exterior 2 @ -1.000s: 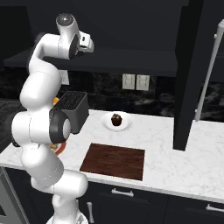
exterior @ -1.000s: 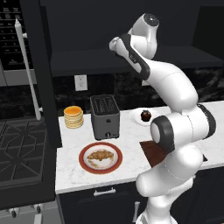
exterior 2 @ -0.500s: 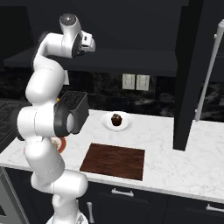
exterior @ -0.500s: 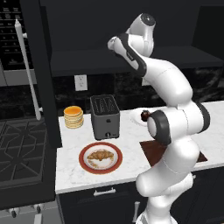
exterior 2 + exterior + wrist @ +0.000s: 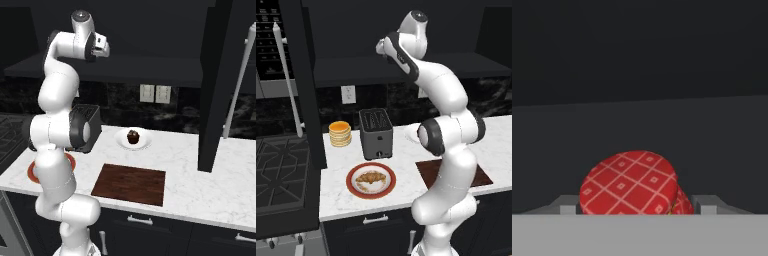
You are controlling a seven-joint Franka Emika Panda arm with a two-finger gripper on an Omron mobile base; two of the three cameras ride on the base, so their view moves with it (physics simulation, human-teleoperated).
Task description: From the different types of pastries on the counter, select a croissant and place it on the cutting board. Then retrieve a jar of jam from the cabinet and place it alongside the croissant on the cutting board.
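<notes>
My claw [image 5: 634,207] sits around the jar of jam [image 5: 632,182], up inside the cabinet [image 5: 150,65].
The jar's red checked top lies between my fingertips [image 5: 568,205]; whether they touch it I cannot tell. The croissant [image 5: 370,177] lies on the red-rimmed plate [image 5: 353,189], left of the cutting board [image 5: 131,183], near the counter [image 5: 200,185] edge.

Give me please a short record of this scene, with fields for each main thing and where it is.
croissant: on the red-rimmed plate, not on the board
cutting board: bare, on the counter
cupcake: on a white plate behind the board
pancakes: stacked left of the toaster
jam jar: red checked top, lying between the fingertips
gripper: raised at the cabinet shelf; grip cannot be judged
</notes>
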